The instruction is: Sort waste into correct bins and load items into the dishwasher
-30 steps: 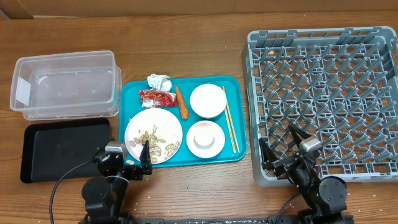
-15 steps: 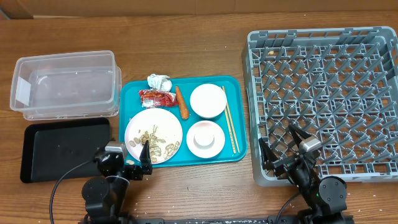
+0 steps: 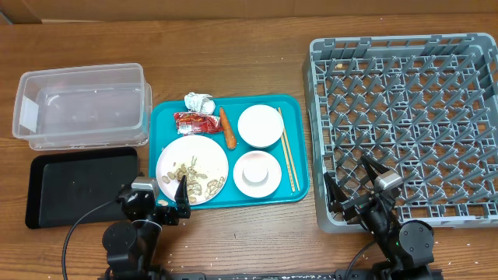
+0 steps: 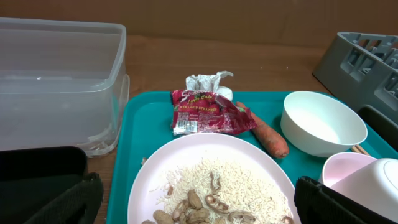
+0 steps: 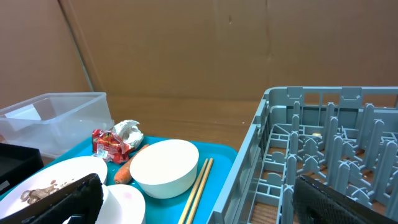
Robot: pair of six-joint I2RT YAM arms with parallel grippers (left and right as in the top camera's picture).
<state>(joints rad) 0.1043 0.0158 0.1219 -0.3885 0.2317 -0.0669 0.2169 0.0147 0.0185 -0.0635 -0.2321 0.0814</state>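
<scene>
1. Teal plastic tray (image 3: 297, 109) lies mid-way across the wooden surface (image 3: 233, 54).
2. White dinner plate (image 3: 204, 152) sits on the tray's front left part and carries beige food scraps and rice (image 3: 194, 180).
3. Crumpled paper ball (image 3: 199, 102), red snack wrapper (image 3: 196, 122) and carrot (image 3: 226, 129) lie close together on the tray, behind the plate. The wrapper lies just in front of the paper ball, and the carrot lies just to the wrapper's right.
4. Upper white bowl (image 3: 260, 125) stands upright and empty. The lower bowl (image 3: 243, 183) in front of it holds a small white cup (image 3: 257, 169).
5. Wooden chopsticks (image 3: 287, 159) lie side by side along the tray's right edge, just beside both bowls.
6. Clear plastic tub (image 3: 82, 105) stands left of the tray. The flat black tray (image 3: 78, 187) lies in front of the tub.
7. Grey dish rack (image 3: 405, 117) fills the right side of the surface, and no dishes are visible among its pegs.
8. Left pincer (image 4: 196, 194) is released, with its fingers spread wide at the near edge of the plate and grasping nothing.
9. Right pincer (image 3: 348, 183) is likewise released, hanging over the rack's front left corner and grasping nothing.
</scene>
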